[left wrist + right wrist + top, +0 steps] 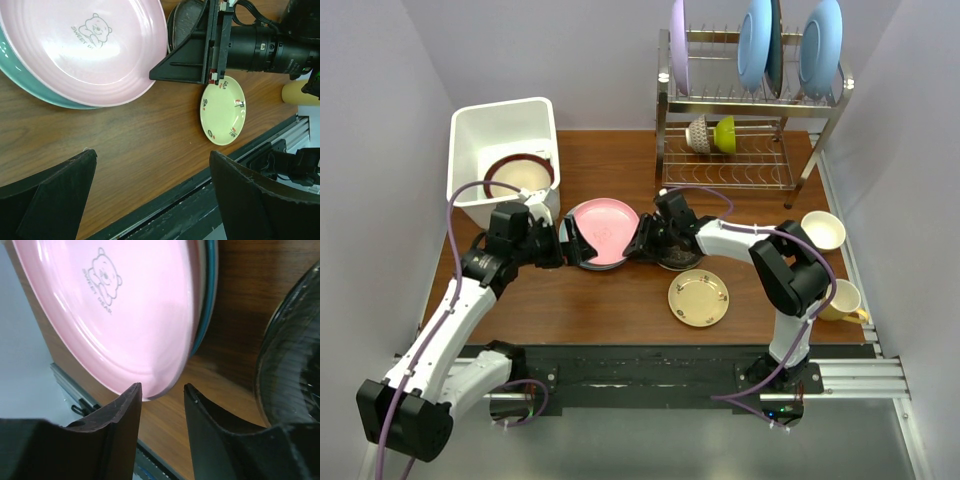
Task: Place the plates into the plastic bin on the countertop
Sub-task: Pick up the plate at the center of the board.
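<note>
The pink plate (603,230) (85,45) (115,305) lies at the middle of the countertop (620,310) on top of a blue-green plate (30,85) (207,300). My right gripper (642,235) (162,387) straddles the pink plate's right rim with narrowed jaws; a gap still shows on one side. My left gripper (565,243) (152,155) is wide open beside the plate's left edge, holding nothing. A dark glass plate (678,258) (295,365) lies under my right arm. A small yellowish plate (698,297) (223,110) lies nearer the front. The white plastic bin (500,125) holds a maroon-rimmed cream plate (518,176).
A steel wire rack (750,110) at the back right carries light-blue and lilac plates and small bowls. Two cream mugs (823,230) (840,300) stand at the right edge. A black rail (670,365) runs along the table's front edge.
</note>
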Robot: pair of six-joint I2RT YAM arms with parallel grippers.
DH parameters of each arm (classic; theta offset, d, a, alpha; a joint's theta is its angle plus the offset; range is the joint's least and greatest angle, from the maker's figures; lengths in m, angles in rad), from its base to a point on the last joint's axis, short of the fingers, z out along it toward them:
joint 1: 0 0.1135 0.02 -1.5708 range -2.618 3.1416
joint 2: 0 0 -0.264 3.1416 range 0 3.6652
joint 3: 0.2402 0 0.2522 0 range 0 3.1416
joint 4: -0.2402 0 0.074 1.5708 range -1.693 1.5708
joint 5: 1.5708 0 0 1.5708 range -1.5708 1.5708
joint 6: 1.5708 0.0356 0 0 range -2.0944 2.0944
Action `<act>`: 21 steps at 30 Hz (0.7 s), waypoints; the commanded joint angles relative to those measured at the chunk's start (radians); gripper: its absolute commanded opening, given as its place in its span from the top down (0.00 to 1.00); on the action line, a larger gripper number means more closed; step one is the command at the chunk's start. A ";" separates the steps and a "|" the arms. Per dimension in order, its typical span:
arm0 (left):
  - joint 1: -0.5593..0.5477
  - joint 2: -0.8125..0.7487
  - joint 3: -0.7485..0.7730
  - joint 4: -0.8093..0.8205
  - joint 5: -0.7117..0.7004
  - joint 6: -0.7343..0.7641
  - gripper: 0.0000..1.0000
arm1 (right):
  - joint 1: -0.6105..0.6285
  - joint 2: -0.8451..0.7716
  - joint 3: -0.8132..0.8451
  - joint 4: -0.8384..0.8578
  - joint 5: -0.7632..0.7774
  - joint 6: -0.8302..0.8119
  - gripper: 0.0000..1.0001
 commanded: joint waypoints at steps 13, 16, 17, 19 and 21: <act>-0.012 -0.033 -0.043 0.045 0.029 -0.024 0.00 | -0.003 -0.009 -0.005 0.010 0.033 0.013 0.92; -0.012 -0.039 -0.047 0.042 0.026 -0.024 0.00 | -0.004 -0.016 -0.009 0.012 0.035 0.010 1.00; -0.012 -0.042 -0.049 0.040 0.026 -0.024 0.00 | -0.004 -0.020 -0.012 0.012 0.036 0.008 1.00; -0.012 -0.048 -0.049 0.034 0.017 -0.023 0.00 | -0.004 -0.028 -0.015 0.012 0.039 0.007 1.00; -0.012 -0.060 -0.049 0.031 0.003 -0.023 0.00 | -0.004 -0.042 -0.020 0.007 0.042 0.002 1.00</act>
